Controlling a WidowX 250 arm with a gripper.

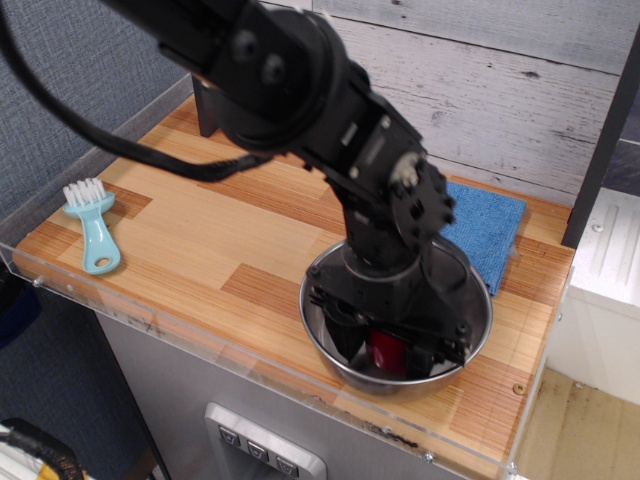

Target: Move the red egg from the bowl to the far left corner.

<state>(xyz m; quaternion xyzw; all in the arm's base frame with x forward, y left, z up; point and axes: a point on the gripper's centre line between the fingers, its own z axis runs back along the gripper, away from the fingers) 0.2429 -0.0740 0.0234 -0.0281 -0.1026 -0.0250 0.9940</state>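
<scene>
Black claw (388, 348) sits inside the round stainless steel bowl (328, 343), fingers pinching the small glossy red egg (386, 351) on both sides.

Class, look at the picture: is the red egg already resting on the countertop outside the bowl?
No, the red egg still sits inside the bowl, with the end effector lowered around it.

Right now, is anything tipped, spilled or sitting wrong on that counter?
Nothing stands out. The bowl sits upright, with the gripper down inside it around the red egg. The blue cloth and brush lie flat, apart from it.
</scene>
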